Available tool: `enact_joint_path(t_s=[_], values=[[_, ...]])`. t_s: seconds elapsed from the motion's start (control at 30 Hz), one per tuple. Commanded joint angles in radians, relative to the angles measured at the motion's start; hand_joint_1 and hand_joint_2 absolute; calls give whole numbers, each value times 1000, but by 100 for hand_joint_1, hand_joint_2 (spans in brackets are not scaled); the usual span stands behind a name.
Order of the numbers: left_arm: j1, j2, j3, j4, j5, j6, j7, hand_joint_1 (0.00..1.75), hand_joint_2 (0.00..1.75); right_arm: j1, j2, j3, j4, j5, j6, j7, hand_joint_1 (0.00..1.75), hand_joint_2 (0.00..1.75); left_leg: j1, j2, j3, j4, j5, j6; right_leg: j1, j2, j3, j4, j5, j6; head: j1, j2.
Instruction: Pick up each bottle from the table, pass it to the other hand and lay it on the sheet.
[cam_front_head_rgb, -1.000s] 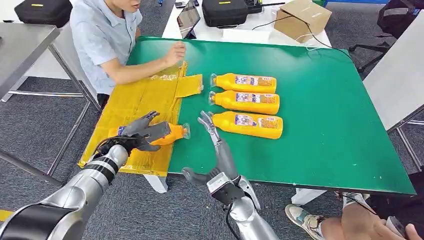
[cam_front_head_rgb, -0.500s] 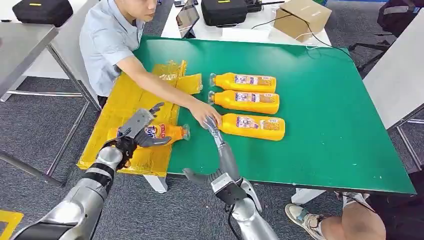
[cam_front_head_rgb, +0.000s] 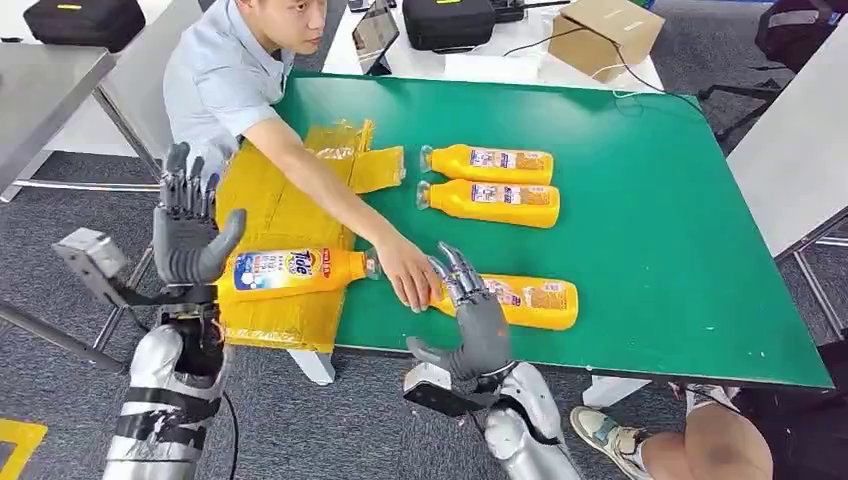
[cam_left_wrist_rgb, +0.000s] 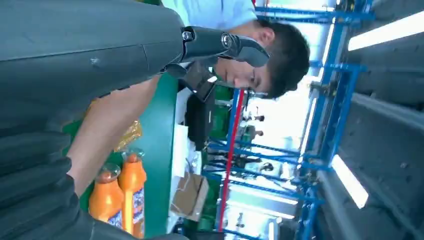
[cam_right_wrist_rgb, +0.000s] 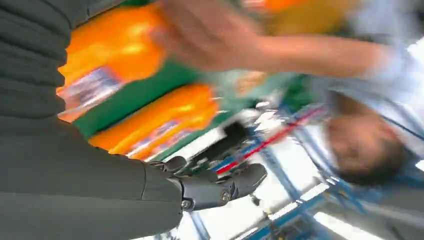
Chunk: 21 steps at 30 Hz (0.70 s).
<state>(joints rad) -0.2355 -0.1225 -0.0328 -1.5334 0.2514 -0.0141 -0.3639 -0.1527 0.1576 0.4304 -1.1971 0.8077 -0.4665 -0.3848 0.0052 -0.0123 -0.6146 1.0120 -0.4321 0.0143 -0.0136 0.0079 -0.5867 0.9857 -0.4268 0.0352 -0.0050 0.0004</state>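
Left hand (cam_front_head_rgb: 188, 232): has let go and lifted clear, fingers spread, holding nothing. Delivered Tide bottle (cam_front_head_rgb: 295, 270) lies on the yellow sheet (cam_front_head_rgb: 270, 200), just beside that hand; one transfer judged complete.
Right hand (cam_front_head_rgb: 472, 318): open over the nearest bottle (cam_front_head_rgb: 525, 300), which a person's hand (cam_front_head_rgb: 405, 272) has pulled closer.
Count: four bottles; three on the green table (cam_front_head_rgb: 650, 220).

Head view: high, looking forward and down across the green tabletop (cam_front_head_rgb: 650, 200). Left wrist view: turned sideways, close behind its robot hand (cam_left_wrist_rgb: 75, 75), looking along the tabletop toward the person (cam_left_wrist_rgb: 260, 60). Right wrist view: blurred, equally close. All three share the orange bottles (cam_front_head_rgb: 490, 165) and the person.
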Motion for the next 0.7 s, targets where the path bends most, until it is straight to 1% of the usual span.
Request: enact_joint_path(t_s=[0.03, 0.07, 0.1, 0.13, 0.17, 0.2, 0.23, 0.27, 0.3, 0.33, 0.37, 0.47, 0.53, 0.57, 0.63, 0.7], values=[[269, -22, 47, -271, -93, 14, -47, 0, 175, 31, -151, -141, -18, 214, 40, 183, 0, 175, 0, 1, 5, -1, -2, 0, 0, 0, 6, -2, -1, -1, 0, 0], [314, -24, 47, -306, -103, 3, -54, 0, 175, 45, -163, -168, -23, 228, 54, 190, 0, 175, 0, 2, 4, -1, -2, 0, 0, 1, 4, -2, -1, -1, 0, 0], [333, -26, 47, -318, -106, -1, -58, 0, 175, 49, -169, -179, -22, 226, 55, 188, 0, 175, 0, 1, 3, -1, -2, 0, 0, 0, 3, -2, -1, 0, 0, 0], [341, -26, 48, -327, -112, -4, -65, 0, 175, 49, -172, -188, -19, 226, 57, 186, 0, 175, 0, 2, 6, -2, -3, 0, 0, 0, 6, -3, -2, 0, 0, 0], [351, -29, 52, -337, -149, 10, -94, 0, 175, 42, -177, -211, 3, 251, 62, 200, 0, 175, -1, 1, 5, -1, -3, 0, 0, 0, 5, -2, -2, 0, 0, 0], [350, -29, 56, -342, -151, 12, -102, 0, 175, 37, -187, -219, 12, 251, 65, 197, 0, 175, 0, 1, 6, -1, -4, 0, 0, 0, 6, -2, -2, -1, 0, 0], [348, -34, 63, -343, -138, 9, -105, 0, 175, 25, -183, -236, 38, 248, 69, 198, 0, 175, 0, 1, 4, -1, -3, 0, 0, 0, 4, -2, -2, -1, 0, 0], [348, -39, 74, -343, -99, -4, -92, 0, 175, 6, -185, -248, 75, 295, 53, 209, 0, 175, 0, 0, 2, 0, -2, 0, 0, -1, 2, -1, -1, -1, 0, 0], [350, -41, 77, -342, -86, -11, -86, 0, 175, -2, -181, -259, 92, 294, 60, 212, 0, 175, 0, 0, 0, -1, -2, 0, 0, 0, 0, -1, -1, 0, 0, 0], [352, -42, 78, -340, -83, -13, -85, 0, 175, -8, -181, -263, 107, 293, 66, 213, 0, 175, 0, 1, 3, -1, -3, 0, 0, 0, 3, -2, -1, -1, 0, 0], [362, -44, 79, -338, -76, -21, -78, 0, 175, -23, -187, -259, 143, 318, 100, 244, 0, 175, 0, 1, 2, -1, -2, 0, 0, 0, 2, -2, -1, -1, 0, 0], [374, -41, 73, -333, -96, -27, -84, 0, 175, -40, -195, -254, 193, 335, 129, 263, 0, 175, 0, 2, 3, -1, -2, 0, 1, 1, 3, -2, 0, -1, 0, 0], [373, -40, 72, -330, -124, -20, -98, 0, 175, -47, -200, -255, 215, 340, 119, 262, 0, 175, 0, 1, 1, -1, -2, 0, 1, 0, 1, -2, 0, -1, 0, 0], [363, -44, 74, -323, -158, -1, -122, 0, 175, -61, -198, -265, 249, 362, 72, 276, 0, 175, 0, 1, 4, -1, -2, 0, 1, 0, 4, -2, -1, -1, 0, 0], [353, -46, 73, -311, -148, -4, -119, 0, 175, -82, -197, -274, 290, 355, 54, 263, 0, 175, 0, 0, 1, -1, -1, 0, 0, 0, 1, -1, 0, 0, 0, 0], [341, -46, 59, -288, -124, -23, -115, 0, 175, -116, -191, -286, 355, 336, 24, 234, 0, 175, -1, 1, 3, -2, -2, 0, 0, 0, 3, -2, -1, -1, 0, 0]])
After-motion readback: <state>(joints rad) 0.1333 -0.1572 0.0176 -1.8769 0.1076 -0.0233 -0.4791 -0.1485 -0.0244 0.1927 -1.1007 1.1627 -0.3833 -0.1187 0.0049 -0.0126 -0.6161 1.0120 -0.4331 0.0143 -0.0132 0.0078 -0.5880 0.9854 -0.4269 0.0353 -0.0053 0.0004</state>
